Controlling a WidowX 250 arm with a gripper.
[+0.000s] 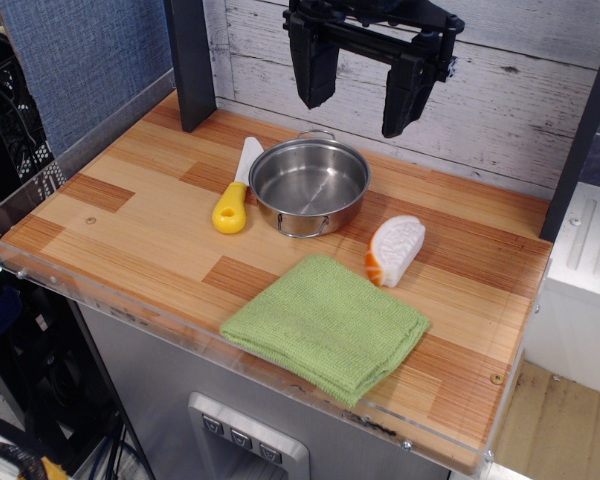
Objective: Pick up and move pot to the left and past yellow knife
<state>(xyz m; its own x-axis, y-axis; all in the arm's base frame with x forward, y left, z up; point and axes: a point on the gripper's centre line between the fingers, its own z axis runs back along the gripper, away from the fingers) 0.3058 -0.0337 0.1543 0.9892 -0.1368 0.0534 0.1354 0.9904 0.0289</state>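
The black gripper [360, 97], jaws apart, hangs above the shiny round steel pot [309, 186] touching the yellow-handled toy knife [235, 196] near the tabletop's [130, 225] back edge.

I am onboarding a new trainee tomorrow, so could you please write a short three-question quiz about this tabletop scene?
1. True or false: the pot already lies left of the yellow knife.
2. Which item lies nearest the table's front edge? A) green cloth B) white-and-orange wedge toy C) pot
3. Fill in: the gripper hangs above the pot with its jaws ____.

Key
1. False: the pot sits just right of the knife, close against its blade.
2. A.
3. Open, holding nothing.
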